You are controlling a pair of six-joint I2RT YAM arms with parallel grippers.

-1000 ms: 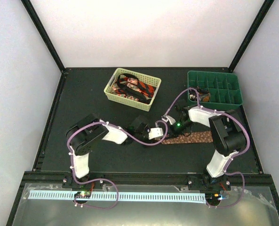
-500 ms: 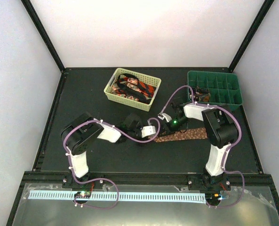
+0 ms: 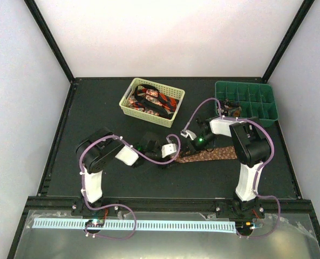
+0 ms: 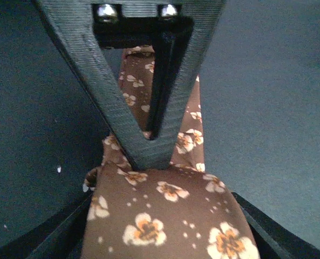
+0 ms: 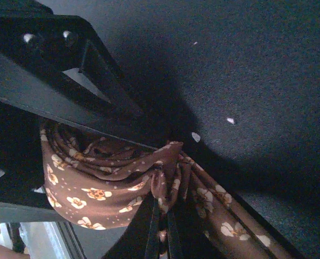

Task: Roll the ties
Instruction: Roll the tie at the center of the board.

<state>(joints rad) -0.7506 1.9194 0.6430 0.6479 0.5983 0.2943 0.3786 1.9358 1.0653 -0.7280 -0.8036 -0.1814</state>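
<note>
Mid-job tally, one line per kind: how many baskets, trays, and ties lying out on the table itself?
Yellow basket: 1
Green tray: 1
Brown tie out on the table: 1
Total: 3
The red-and-black ties heaped in the basket are too tangled to count.

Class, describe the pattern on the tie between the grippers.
The tie is brown with cream-orange flowers and dots; clearest in left wrist view.
</note>
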